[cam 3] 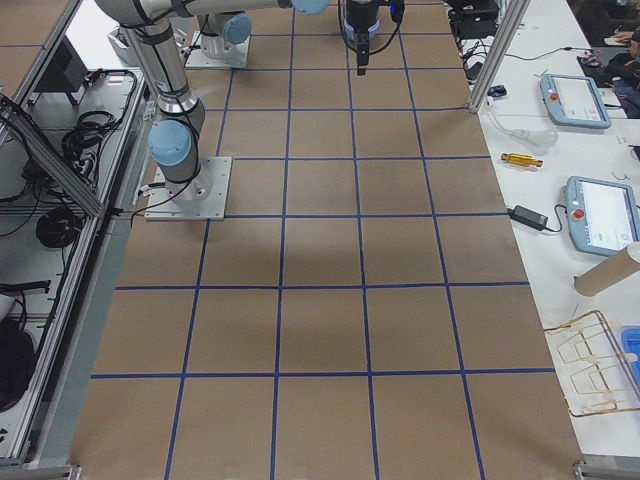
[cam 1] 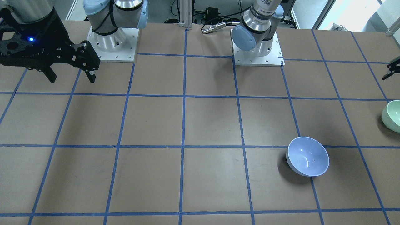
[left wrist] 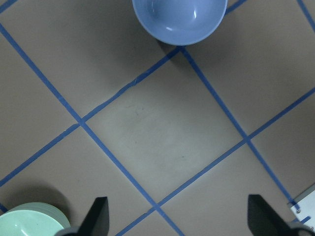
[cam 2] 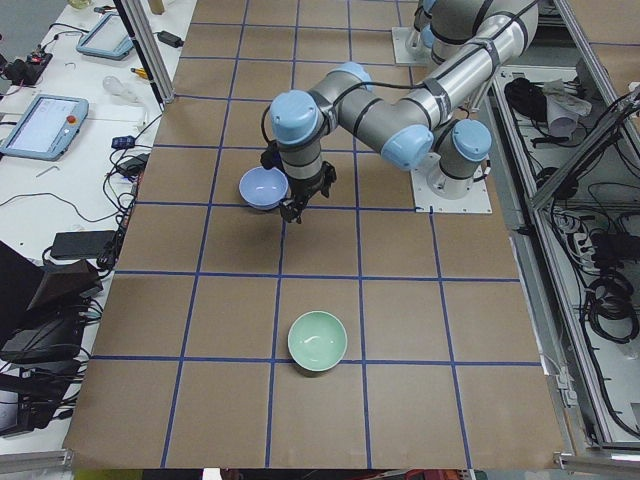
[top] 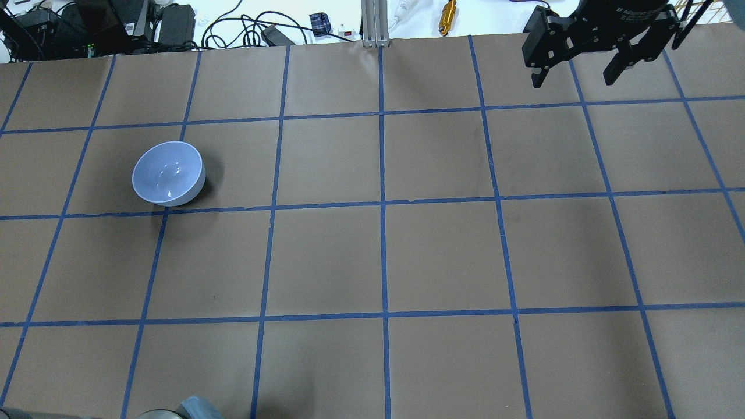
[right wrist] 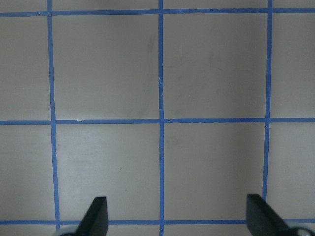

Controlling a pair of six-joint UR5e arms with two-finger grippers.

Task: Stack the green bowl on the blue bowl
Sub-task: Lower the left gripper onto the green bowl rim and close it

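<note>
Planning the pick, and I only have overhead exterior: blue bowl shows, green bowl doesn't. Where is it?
Observer: On the table, further to the robot's left than the blue bowl. The green bowl stands well apart from it, and exterior left shows it whole.
Operator: Upright?
Observer: Yes, opening up, nothing inside.
Operator: Left gripper state? Not in my feed.
Observer: The left gripper hangs above bare table, fingers wide apart, nothing between them.
</note>
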